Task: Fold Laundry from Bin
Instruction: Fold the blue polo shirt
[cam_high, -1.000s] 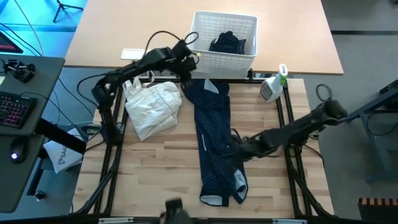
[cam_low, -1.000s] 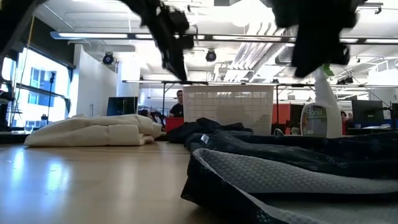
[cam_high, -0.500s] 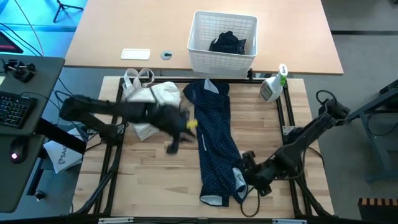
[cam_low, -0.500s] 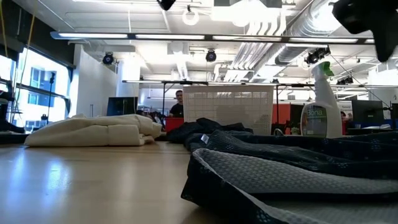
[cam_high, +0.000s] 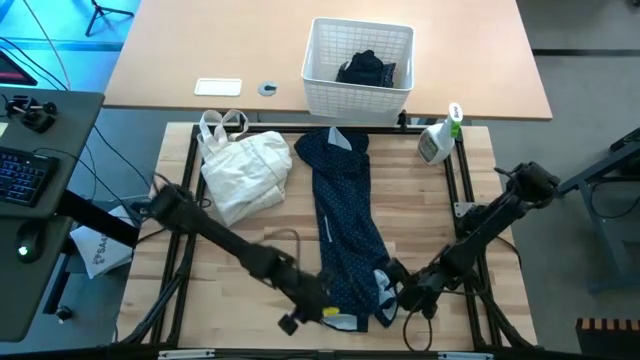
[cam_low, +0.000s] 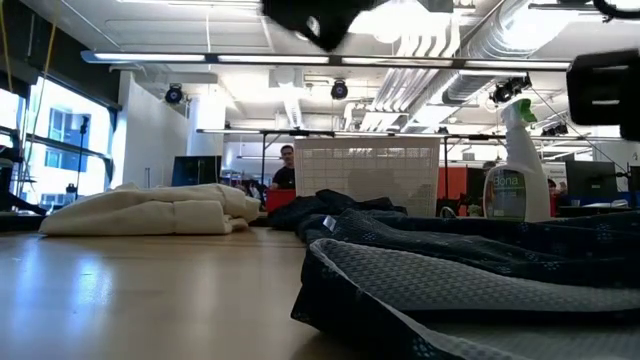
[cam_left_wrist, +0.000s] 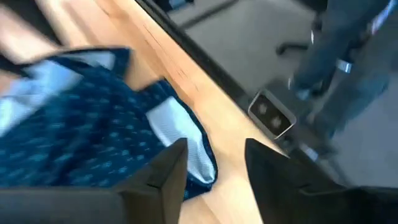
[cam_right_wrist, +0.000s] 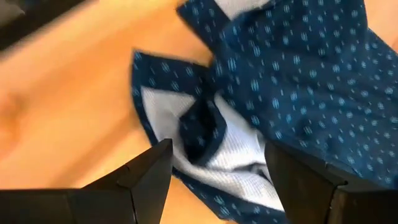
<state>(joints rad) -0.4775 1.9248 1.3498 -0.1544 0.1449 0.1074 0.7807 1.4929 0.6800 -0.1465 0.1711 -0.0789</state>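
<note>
At the near edge of the bench, by the lower left corner of the dotted navy shirt: left hand, fingers spread with a plain gap between them, nothing held, hovering over that hem. Close by on the other side, at the shirt's lower right corner: right hand, fingers likewise apart and empty, poised over a flipped-back flap showing pale lining. Both arms stretched low and diagonal from the outer edges of the bench toward these two corners.

Between the hands and running away up the middle of the bench: the shirt laid out long and narrow, collar end toward the far side, just short of the bin. Inside the white lattice bin, on the farther tan tabletop: a dark crumpled garment. Left of the shirt's upper half, near but apart: a cream cloth bag with loop handles. Right of the collar end, at the bench's far right corner: a spray bottle, upright in the low view.
</note>
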